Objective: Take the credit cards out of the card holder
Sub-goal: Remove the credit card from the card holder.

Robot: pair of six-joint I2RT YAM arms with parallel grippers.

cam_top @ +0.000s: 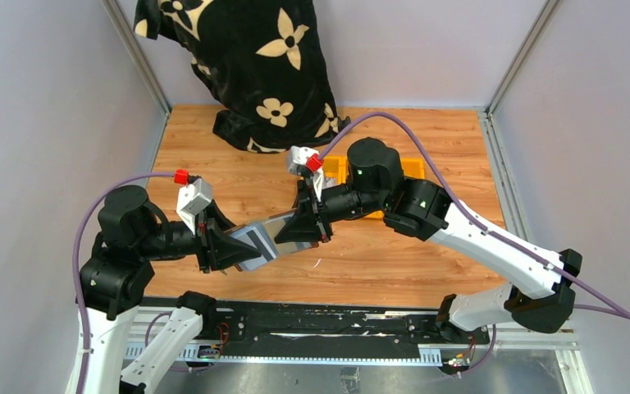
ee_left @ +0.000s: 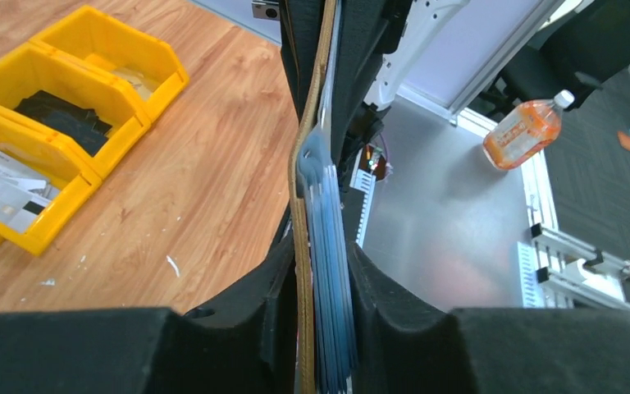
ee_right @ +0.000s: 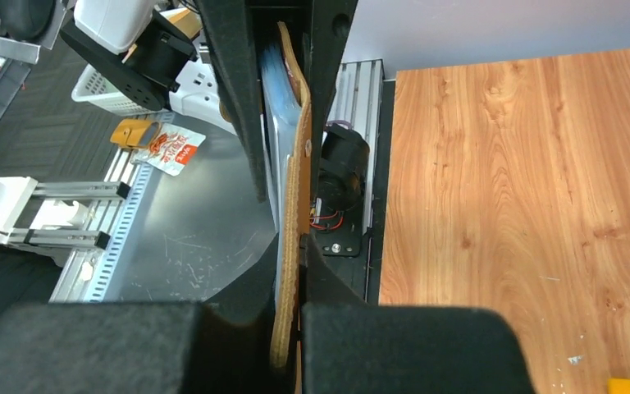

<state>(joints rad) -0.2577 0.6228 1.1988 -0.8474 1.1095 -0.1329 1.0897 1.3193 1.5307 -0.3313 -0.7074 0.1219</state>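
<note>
Brown card holder (cam_top: pixel 264 238) held in the air above the wooden table (cam_top: pixel 426 254), left gripper (cam_top: pixel 231 250) clamped on its sleeve end, right gripper (cam_top: pixel 308 222) pinching its leather flap, pale cards (ee_left: pixel 0 193) in a yellow bin (ee_left: pixel 66 176), print unreadable

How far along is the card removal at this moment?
Done: the card holder is lifted and spread open. In hand: left tool clamps its clear sleeves, right tool its brown cover. Left: no card is seen sliding out; whether the pale cards in the yellow bin came from it cannot be told.
</note>
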